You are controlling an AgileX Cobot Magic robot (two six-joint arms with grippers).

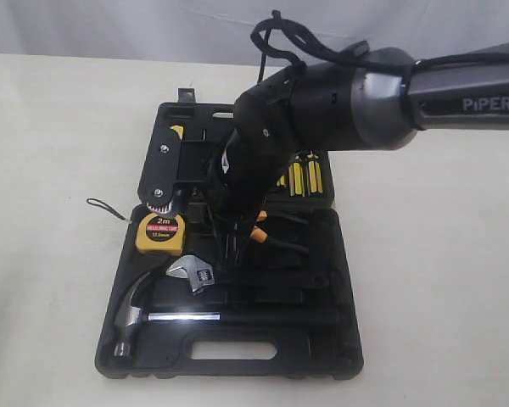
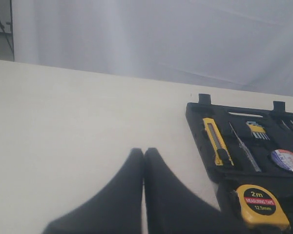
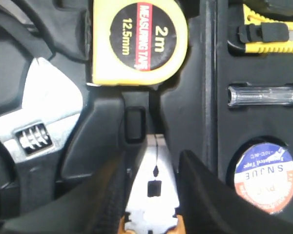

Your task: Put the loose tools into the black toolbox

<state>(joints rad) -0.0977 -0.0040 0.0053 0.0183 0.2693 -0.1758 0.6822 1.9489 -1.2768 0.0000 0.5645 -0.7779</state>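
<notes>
Cream table (image 1: pixel 51 127): one black toolbox (image 1: pixel 339 339), one tape measure (image 1: pixel 160 231), one orange-handled pliers (image 3: pixel 152 195).

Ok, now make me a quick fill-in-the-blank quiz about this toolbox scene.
1. The yellow tape measure is marked ___.
2. The left tool is shut, holding ___.
3. The right tool is closed on the orange-handled ___.
4. The adjustable wrench lies between the tape measure and the ___.
Missing words: 2m; nothing; pliers; hammer.
</notes>
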